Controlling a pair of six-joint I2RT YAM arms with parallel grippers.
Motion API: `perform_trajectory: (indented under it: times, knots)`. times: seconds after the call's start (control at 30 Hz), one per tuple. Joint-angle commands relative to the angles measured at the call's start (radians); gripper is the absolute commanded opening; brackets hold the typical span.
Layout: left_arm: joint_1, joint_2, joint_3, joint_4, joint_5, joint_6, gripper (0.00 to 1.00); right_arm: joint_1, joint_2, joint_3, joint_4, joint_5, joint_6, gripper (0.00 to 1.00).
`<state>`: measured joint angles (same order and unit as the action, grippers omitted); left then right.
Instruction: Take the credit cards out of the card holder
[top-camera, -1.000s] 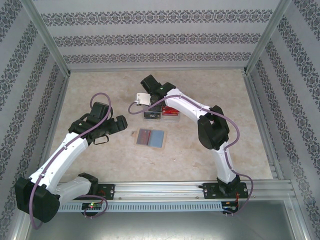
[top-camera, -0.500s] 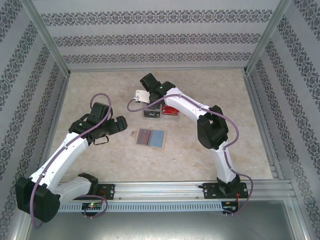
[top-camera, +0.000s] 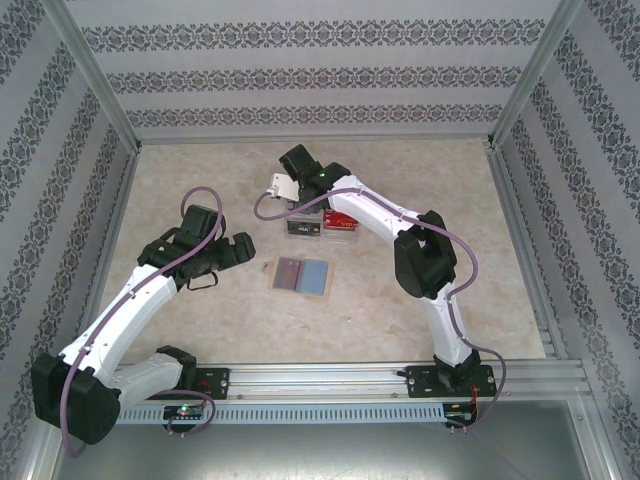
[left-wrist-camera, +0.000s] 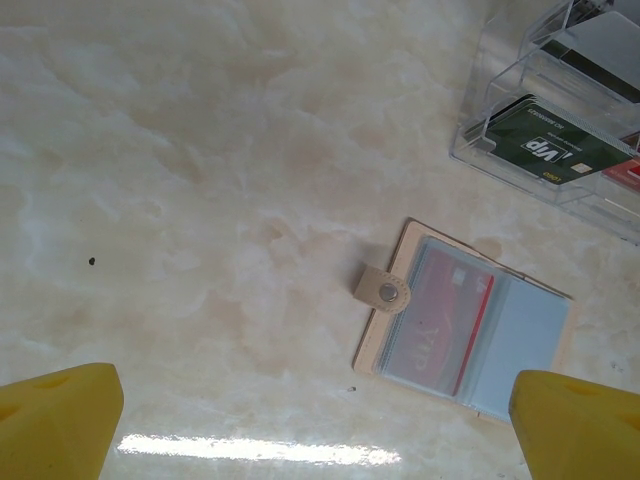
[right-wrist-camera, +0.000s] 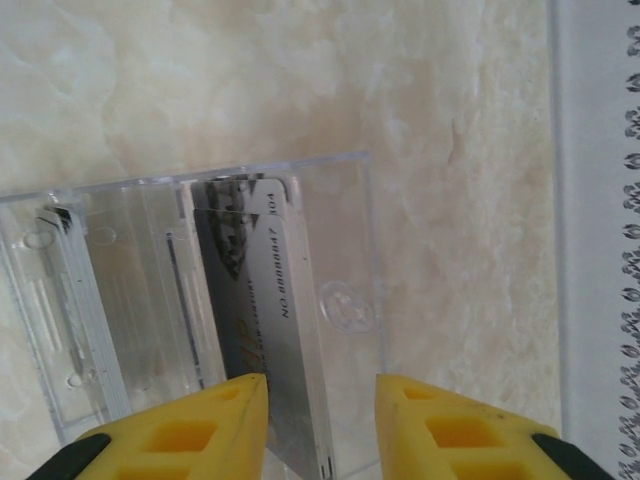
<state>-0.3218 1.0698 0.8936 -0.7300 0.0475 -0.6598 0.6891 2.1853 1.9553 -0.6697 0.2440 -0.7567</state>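
The card holder (top-camera: 302, 275) lies open on the table between the arms, tan outside and grey-blue inside (left-wrist-camera: 470, 335). A red credit card (left-wrist-camera: 445, 320) sits in its left sleeve. My left gripper (left-wrist-camera: 320, 430) hovers open above and left of the holder, with nothing between its fingers; from above it is just left of the holder (top-camera: 240, 248). My right gripper (right-wrist-camera: 320, 395) is over the left end of the clear tray (right-wrist-camera: 345, 200), its jaws parted. A silver-grey card (right-wrist-camera: 265, 290) stands in a tray slot against the left finger, with a gap to the right finger.
The clear plastic tray (top-camera: 322, 225) stands just behind the holder and has several slots; a green card (left-wrist-camera: 545, 150) and a red one (top-camera: 342, 222) rest in it. Patterned walls and metal posts enclose the table.
The right gripper's jaws have spread apart from the silver-grey card, and its wrist has shifted slightly back and left. The left arm and the holder have not moved.
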Motion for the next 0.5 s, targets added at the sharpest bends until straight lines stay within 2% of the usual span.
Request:
perform_trajectory:
  times: [0.0, 0.13, 0.23, 0.37, 0.47]
  knots:
    - [0.014, 0.003, -0.008, -0.002, 0.002, -0.002, 1.0, -0.014, 0.019, 0.01, 0.032, 0.059, 0.024, 0.35]
    - [0.016, 0.005, -0.009, -0.002, 0.005, -0.002, 1.0, -0.022, 0.012, -0.003, 0.039, 0.064, 0.027, 0.34]
    - [0.015, 0.005, -0.009, -0.001, 0.006, 0.001, 1.0, -0.024, -0.013, -0.003, 0.016, 0.008, 0.063, 0.33]
    - [0.016, 0.007, -0.013, 0.003, 0.006, -0.001, 1.0, -0.025, -0.062, -0.038, 0.01, -0.125, 0.1, 0.41]
    - [0.017, 0.008, -0.014, 0.004, 0.009, 0.0, 1.0, -0.017, -0.064, -0.05, -0.014, -0.164, 0.097, 0.46]
